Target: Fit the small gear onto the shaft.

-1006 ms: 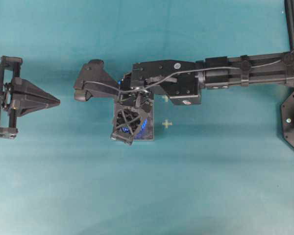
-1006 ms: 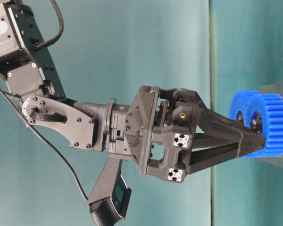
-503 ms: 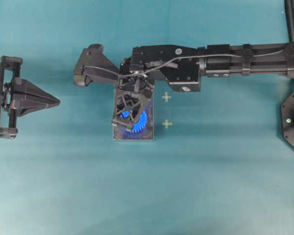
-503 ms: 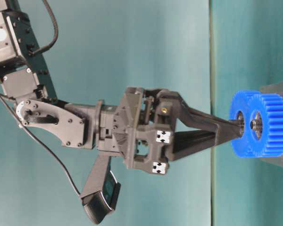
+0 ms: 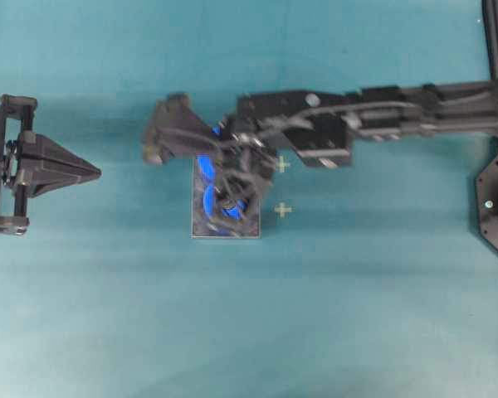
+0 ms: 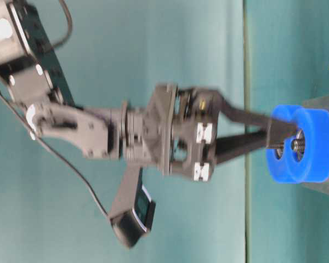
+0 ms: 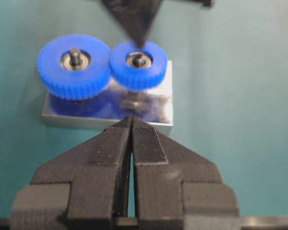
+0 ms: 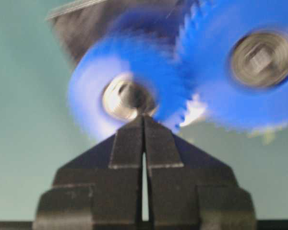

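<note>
— How does the small gear (image 7: 138, 65) look from where you stand?

— Bright blue, toothed rim, dark metal-ringed hole in the middle. It lies flat over the grey plate (image 7: 165, 103), its teeth meeting the larger gear (image 7: 74, 65) just beside it.

— And which way does it face?

— Its flat face is up and its axis stands upright, in line with the shaft (image 7: 138, 59), whose tip shows in the hole.

— The right tool (image 8: 143, 119)?

— Its fingers are pressed together with nothing between them, tip right at the gear's centre; whether it touches, I can't tell.

— The left tool (image 7: 132, 120)?

— Pinched together too, holding nothing, off to the side of the plate, well above the teal tabletop (image 5: 357, 315).
</note>
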